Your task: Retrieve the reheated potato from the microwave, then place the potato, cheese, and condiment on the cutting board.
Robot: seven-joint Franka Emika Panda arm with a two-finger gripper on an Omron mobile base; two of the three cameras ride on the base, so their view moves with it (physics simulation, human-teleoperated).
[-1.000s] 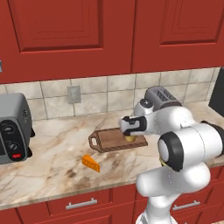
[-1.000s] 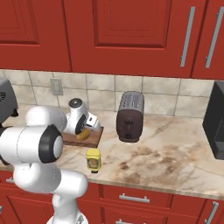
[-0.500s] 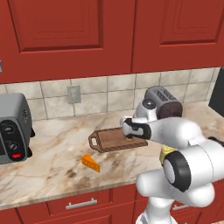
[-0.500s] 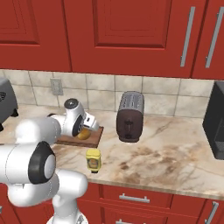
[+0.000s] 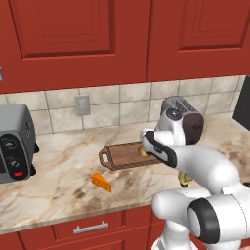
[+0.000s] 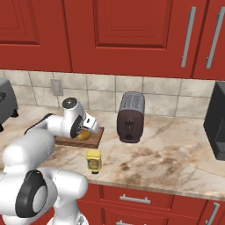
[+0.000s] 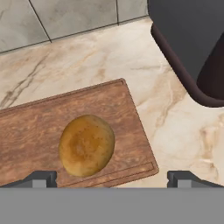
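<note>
While our gripper hangs above the cutting board with its jaws spread wide and holding nothing, the potato lies free on the board near its end. We risk nudging it off if we swing low toward the cheese or the condiment, both on the counter.

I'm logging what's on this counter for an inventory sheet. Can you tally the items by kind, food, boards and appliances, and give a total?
Food items: 3, the potato, the cheese, the condiment
Boards: 1, the cutting board
Appliances: 3, the toaster, the toaster oven, the microwave
Total: 7
</note>
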